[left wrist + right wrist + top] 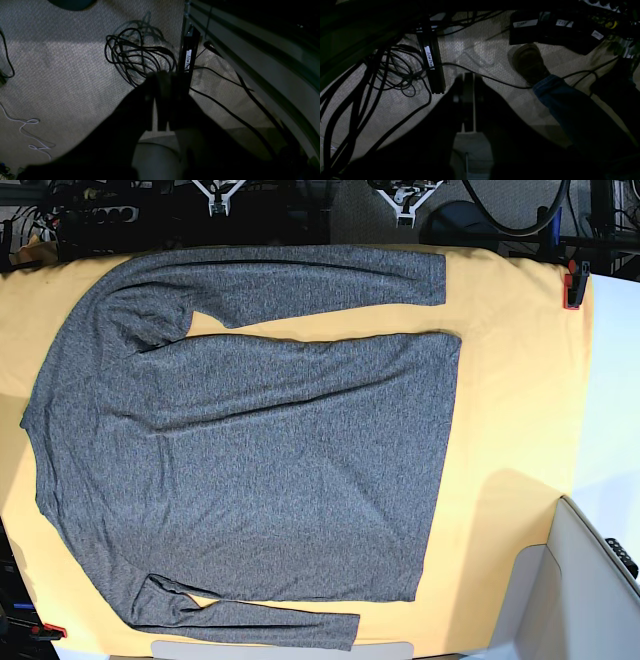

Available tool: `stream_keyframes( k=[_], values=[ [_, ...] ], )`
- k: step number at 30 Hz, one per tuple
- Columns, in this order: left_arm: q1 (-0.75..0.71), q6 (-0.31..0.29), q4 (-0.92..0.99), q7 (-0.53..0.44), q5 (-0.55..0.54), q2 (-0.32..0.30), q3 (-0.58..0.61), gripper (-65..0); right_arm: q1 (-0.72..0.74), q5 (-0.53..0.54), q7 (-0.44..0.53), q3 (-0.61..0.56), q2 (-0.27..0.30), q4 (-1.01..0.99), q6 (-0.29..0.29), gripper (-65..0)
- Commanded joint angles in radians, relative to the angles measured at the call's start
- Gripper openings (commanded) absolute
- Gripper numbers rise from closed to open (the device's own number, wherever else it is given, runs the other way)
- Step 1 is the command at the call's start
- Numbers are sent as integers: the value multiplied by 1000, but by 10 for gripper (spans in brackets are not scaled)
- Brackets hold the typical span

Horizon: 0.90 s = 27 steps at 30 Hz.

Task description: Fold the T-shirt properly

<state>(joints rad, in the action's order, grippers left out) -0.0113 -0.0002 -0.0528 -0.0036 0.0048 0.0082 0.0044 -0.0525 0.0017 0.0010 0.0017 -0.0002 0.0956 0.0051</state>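
The T-shirt lies spread flat on the yellow-orange table cloth, seen only in the base view. Its collar end is at the left and its hem at the right. One long sleeve runs along the top edge and the other along the bottom edge. My left gripper is a dark silhouette, shut with nothing between its fingers, over carpeted floor. My right gripper is also shut and empty above the floor. The shirt appears in neither wrist view.
Red clamps hold the cloth at the table's edge. A white-grey panel fills the bottom right. On the floor are a coil of black cables, a labelled black box and a person's shoe.
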Motion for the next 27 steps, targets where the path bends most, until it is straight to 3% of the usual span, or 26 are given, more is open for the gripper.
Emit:
stream_keyframes(
  k=[1, 27],
  values=[
    [-5, -2, -2, -5, -2, 5, -1, -650, -4, 1, 7, -1, 2, 2, 6, -650],
    [-5, -2, -2, -5, -2, 5, -1, -650, -16, 1, 7, -1, 12, 29, 6, -650]
  ],
)
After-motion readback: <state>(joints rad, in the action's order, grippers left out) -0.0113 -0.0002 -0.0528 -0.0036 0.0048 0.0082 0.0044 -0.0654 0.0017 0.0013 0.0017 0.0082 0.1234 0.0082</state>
